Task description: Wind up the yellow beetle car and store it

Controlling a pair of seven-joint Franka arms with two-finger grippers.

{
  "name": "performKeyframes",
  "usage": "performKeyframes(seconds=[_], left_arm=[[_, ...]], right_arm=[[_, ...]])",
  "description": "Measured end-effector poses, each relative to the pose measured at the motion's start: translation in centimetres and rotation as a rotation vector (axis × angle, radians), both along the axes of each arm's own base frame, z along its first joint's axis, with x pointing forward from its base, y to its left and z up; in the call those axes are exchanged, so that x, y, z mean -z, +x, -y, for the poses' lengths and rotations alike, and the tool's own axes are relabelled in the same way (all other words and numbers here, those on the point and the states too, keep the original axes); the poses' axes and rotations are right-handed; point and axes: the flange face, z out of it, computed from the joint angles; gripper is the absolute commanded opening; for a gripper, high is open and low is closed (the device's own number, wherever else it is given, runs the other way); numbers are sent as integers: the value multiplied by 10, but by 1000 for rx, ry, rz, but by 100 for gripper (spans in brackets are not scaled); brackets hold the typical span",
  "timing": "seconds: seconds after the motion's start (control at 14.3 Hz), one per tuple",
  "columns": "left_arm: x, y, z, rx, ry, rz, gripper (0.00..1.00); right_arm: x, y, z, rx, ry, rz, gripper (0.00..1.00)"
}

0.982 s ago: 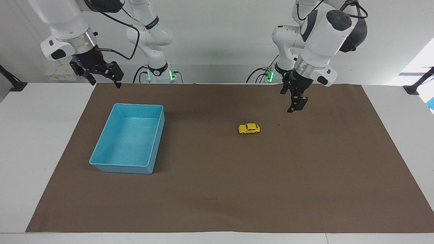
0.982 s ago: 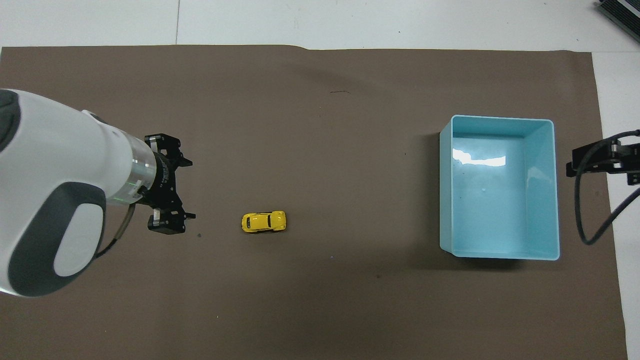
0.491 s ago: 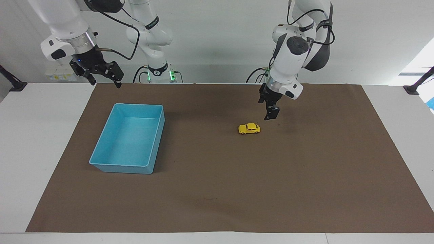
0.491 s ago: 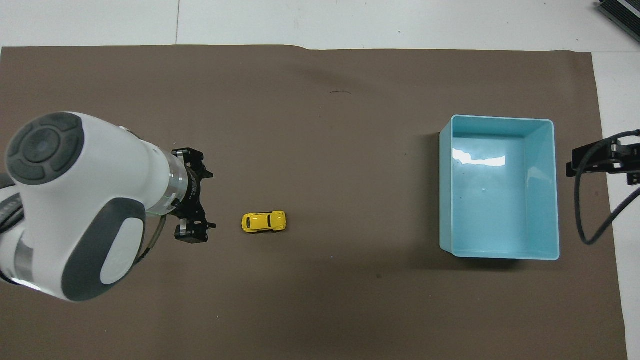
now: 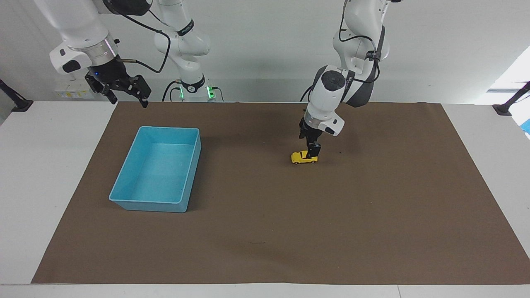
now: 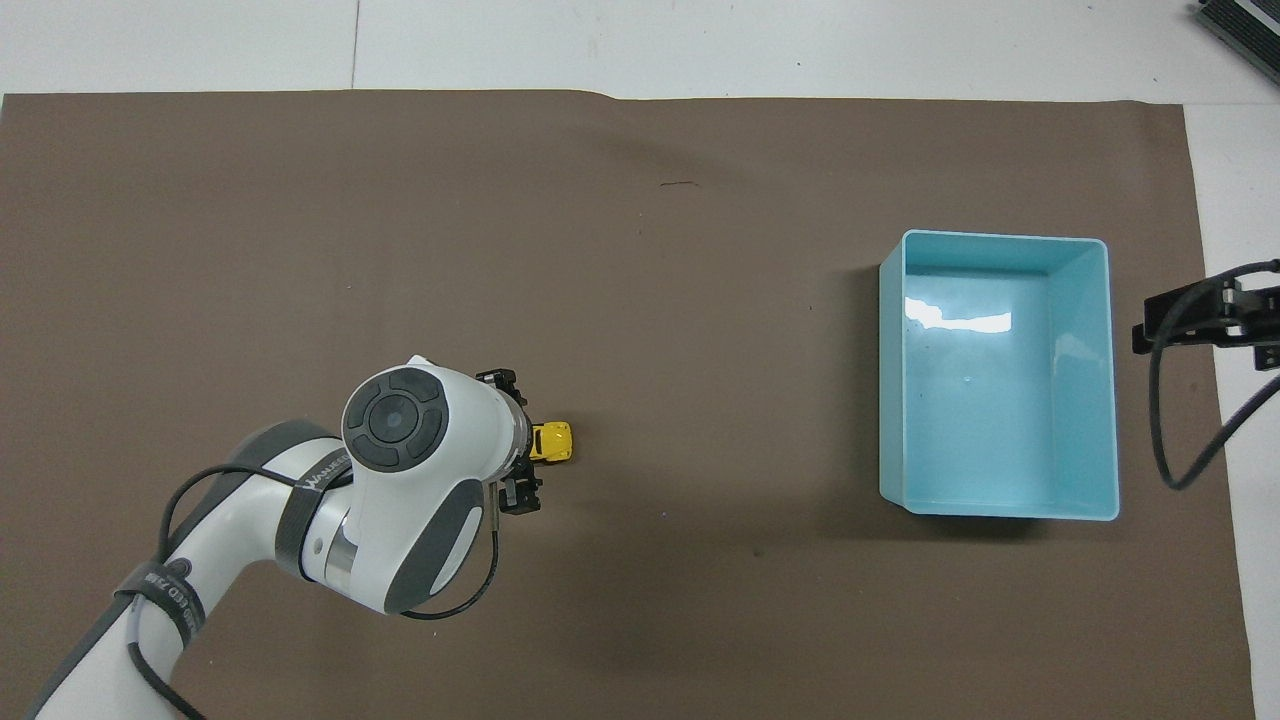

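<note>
Facing view: left gripper (image 5: 313,150) open, straddling yellow beetle car (image 5: 301,158).

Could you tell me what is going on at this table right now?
The left arm has reached down over the yellow beetle car, which sits on the brown mat toward that arm's end of the table. Its left claw is open and down at the car, not yet closed on it. The blue bin stands empty toward the right arm's end. The right arm waits with its right claw open, raised near the mat's edge by the bin.
</note>
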Motion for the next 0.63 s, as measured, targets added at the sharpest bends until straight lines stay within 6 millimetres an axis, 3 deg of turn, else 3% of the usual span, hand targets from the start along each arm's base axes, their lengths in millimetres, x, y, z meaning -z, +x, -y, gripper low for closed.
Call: performKeyframes(seconds=[0.35,0.63], left_arm=[[24,-15,7,-14,-3,15,100],[37,-14,7,-20,-2,19,100]], right_arm=[[0,0,0,0,0,0,100],[0,0,0,0,0,0,100]])
